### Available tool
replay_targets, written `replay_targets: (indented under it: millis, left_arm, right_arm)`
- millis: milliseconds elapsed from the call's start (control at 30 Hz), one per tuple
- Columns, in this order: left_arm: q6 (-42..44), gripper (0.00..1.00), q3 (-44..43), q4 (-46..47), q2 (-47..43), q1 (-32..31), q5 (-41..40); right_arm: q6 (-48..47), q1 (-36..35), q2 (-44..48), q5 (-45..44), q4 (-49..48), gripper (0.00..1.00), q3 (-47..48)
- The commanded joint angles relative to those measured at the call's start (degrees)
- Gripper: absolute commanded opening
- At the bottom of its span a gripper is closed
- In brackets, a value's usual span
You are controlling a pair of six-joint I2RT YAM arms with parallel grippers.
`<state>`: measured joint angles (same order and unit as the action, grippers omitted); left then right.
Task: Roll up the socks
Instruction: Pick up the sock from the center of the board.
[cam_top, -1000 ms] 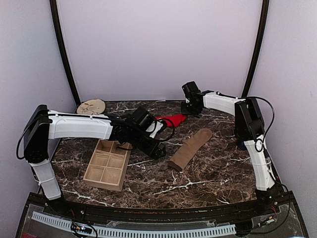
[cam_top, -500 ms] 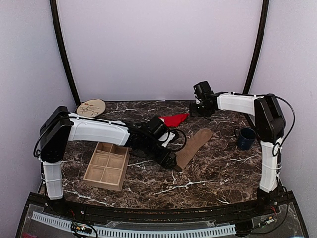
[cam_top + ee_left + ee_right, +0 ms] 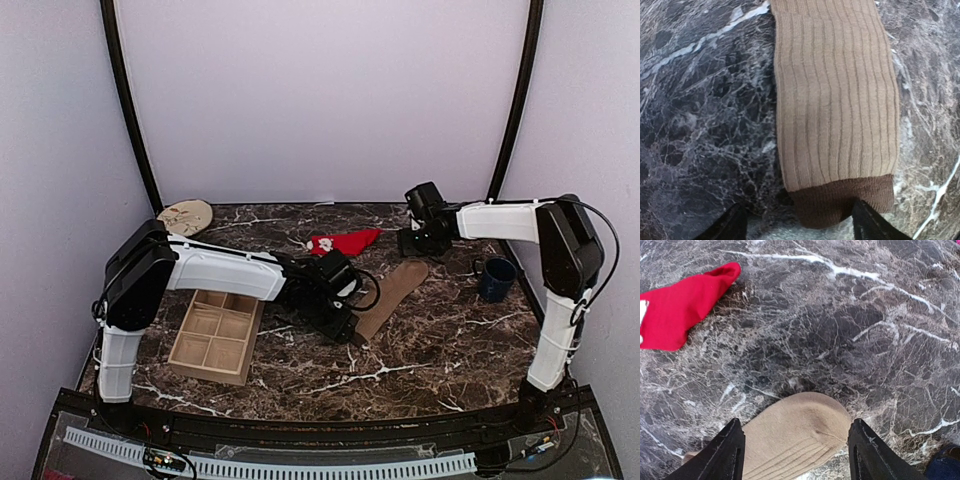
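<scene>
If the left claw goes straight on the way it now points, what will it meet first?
Probably the dark cuff of the tan sock, which lies just ahead of the open left claw. Depth is unclear.

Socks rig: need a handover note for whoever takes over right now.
Left end effector: open, jaws either side of the dark cuff of the tan sock, nothing gripped.
Right end effector: open, jaws either side of the same sock's toe, nothing gripped.
Tan sock: lying flat at full length between the two arms, unrolled.
Red sock: farther back, apart from the tan one, neither arm on it.
Done: no roll visible on either sock.
Left: roll the tan sock, probably starting from one end, then the red one.
</scene>
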<state>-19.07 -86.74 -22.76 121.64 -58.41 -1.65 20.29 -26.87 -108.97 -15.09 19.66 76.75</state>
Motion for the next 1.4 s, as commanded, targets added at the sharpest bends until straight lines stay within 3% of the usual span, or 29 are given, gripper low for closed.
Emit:
replay_targets:
  millis: [0,233,300,1100,1233,1367]
  left_arm:
    - [-2.4,0.69,-1.8,-4.7,1.5,-0.2,-3.4]
    - [-3.7,0.48,-1.5,-7.3,2.0,-0.2,-3.2]
    - [-3.9,0.46,-1.5,-8.6,2.0,-0.2,-3.6]
    - [-6.7,0.45,-0.7,-14.8,0.2,-0.2,-9.1]
    - [-6.6,0.46,-0.9,-14.9,0.3,-0.2,-9.6]
    - [-6.5,0.46,-1.0,-15.1,0.3,-0.1,-9.7]
  right_arm:
    - [1.0,0.8,2.5,-1.0,-1.2,0.67,-3.1]
    - [1.7,2.1,3.1,-0.1,-2.7,0.67,-6.9]
    - [1.7,2.5,3.0,0.0,-2.8,0.67,-7.2]
    - [4.7,7.0,1.0,9.2,-10.3,0.64,-13.3]
    - [5.0,7.1,0.6,11.1,-11.6,0.58,-13.7]
    - [4.8,7.3,0.2,13.6,-13.1,0.43,-14.0]
